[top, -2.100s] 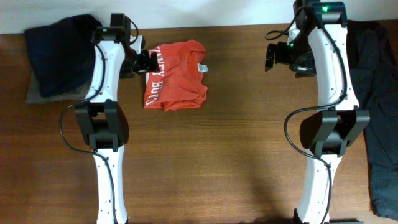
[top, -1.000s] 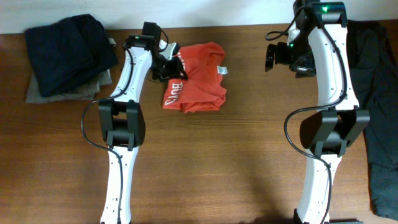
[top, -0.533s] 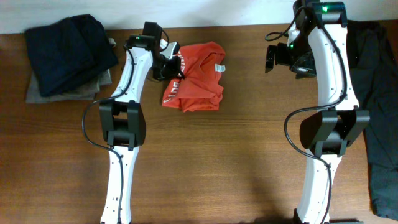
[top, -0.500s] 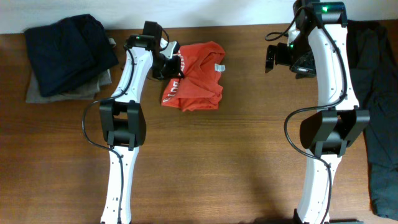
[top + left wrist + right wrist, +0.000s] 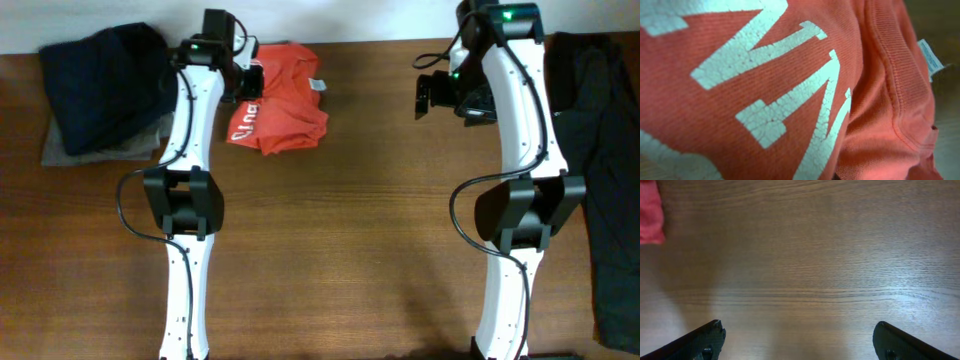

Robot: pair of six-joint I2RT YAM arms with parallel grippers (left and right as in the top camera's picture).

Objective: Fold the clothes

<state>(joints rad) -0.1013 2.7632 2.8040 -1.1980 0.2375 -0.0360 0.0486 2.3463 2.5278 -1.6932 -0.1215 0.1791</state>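
On my overhead view the red-orange T-shirt (image 5: 280, 108) lies bunched and partly folded on the far left part of the wooden table (image 5: 350, 220), close to the back edge, with its white lettering (image 5: 243, 118) showing along its left side and a small white tag (image 5: 318, 85) near its upper right. My left gripper (image 5: 247, 82) sits right at the shirt's upper left edge, overlapping the fabric. The left wrist view is filled with the T-shirt (image 5: 740, 100) at very close range: cracked white lettering (image 5: 790, 100), the ribbed collar (image 5: 895, 90) and the tag (image 5: 930, 57) off to the right. No finger shows there, but the left jaws are closed on the cloth. To the left of that arm a dark pile (image 5: 100, 80) of clothing rests on a grey cloth (image 5: 70, 150), near the shirt but apart from it. My right gripper (image 5: 428, 95) hangs over bare wood, well apart from the shirt. In its wrist view the fingers (image 5: 707, 335) stand wide, one at each lower corner, with nothing but table (image 5: 815, 255) between them; a sliver of the T-shirt (image 5: 650, 215) shows at the top left. A dark garment (image 5: 600, 150) lies along the table's right edge.
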